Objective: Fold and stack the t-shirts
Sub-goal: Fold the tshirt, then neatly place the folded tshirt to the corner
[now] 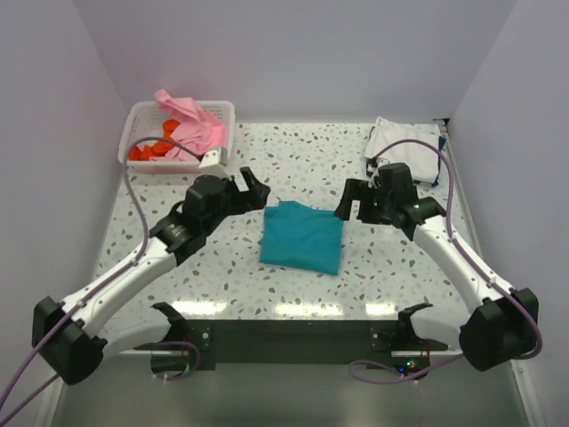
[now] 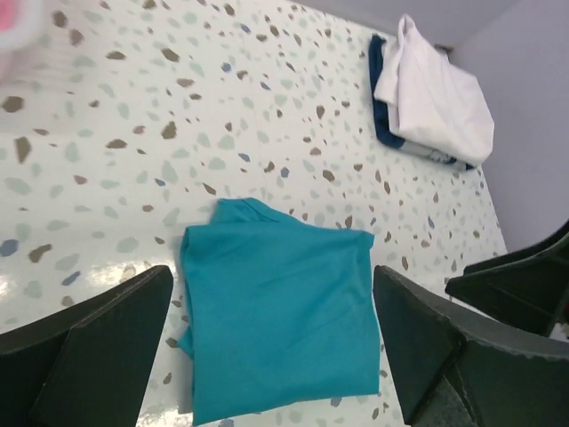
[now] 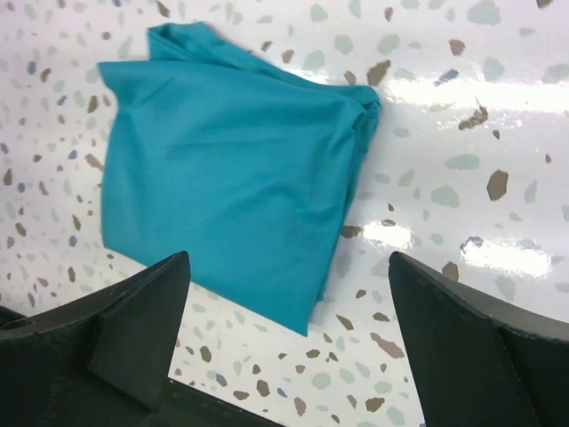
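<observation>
The teal t-shirt [image 1: 302, 237] lies folded into a rough square on the middle of the table; it also shows in the left wrist view [image 2: 277, 320] and the right wrist view [image 3: 229, 169]. My left gripper [image 1: 252, 189] is open and empty, just left of the shirt's far corner. My right gripper [image 1: 353, 201] is open and empty, just right of that far edge. A folded white t-shirt [image 1: 404, 142] lies on a dark blue one [image 2: 388, 133] at the back right. Pink [image 1: 191, 120] and orange-red [image 1: 151, 149] t-shirts lie in the basket.
The white slatted basket [image 1: 142, 116] stands at the back left corner. White walls close in the speckled table [image 1: 302, 165] on the left, back and right. The arm bases sit at the near edge.
</observation>
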Controlling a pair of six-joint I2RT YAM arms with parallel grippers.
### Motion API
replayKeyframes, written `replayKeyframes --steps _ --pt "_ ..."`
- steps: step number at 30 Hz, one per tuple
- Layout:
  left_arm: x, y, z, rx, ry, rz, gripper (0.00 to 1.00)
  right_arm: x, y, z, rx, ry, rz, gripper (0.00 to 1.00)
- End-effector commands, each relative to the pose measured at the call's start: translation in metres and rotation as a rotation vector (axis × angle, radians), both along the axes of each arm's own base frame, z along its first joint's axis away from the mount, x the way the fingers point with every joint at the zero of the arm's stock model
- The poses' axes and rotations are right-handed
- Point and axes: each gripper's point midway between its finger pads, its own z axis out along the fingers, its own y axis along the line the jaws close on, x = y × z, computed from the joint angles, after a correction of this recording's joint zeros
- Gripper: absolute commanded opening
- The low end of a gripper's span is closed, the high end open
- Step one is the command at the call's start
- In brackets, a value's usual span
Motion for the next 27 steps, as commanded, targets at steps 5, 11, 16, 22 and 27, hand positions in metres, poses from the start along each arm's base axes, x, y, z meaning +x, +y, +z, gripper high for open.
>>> replayKeyframes --steps 5,11,16,22,27 --pt "-0.034 0.095 -0.042 0.164 0.104 0.343 1.00 -0.009 -0.005 -0.059 -0.041 0.200 -0.041 0.92" --pt "-0.052 0.111 -0.069 0.193 0.172 0.389 1.00 -0.007 0.000 -0.083 -0.038 0.243 -0.072 0.90" --pt "-0.058 0.109 -0.085 0.189 0.200 0.373 1.00 -0.011 0.013 -0.106 -0.042 0.284 -0.055 0.84" --pt "-0.059 0.107 -0.092 0.191 0.212 0.362 1.00 -0.011 0.022 -0.122 -0.063 0.299 -0.044 0.73" --pt "-0.060 0.109 -0.096 0.201 0.228 0.369 1.00 -0.011 0.025 -0.136 -0.111 0.316 -0.050 0.66"
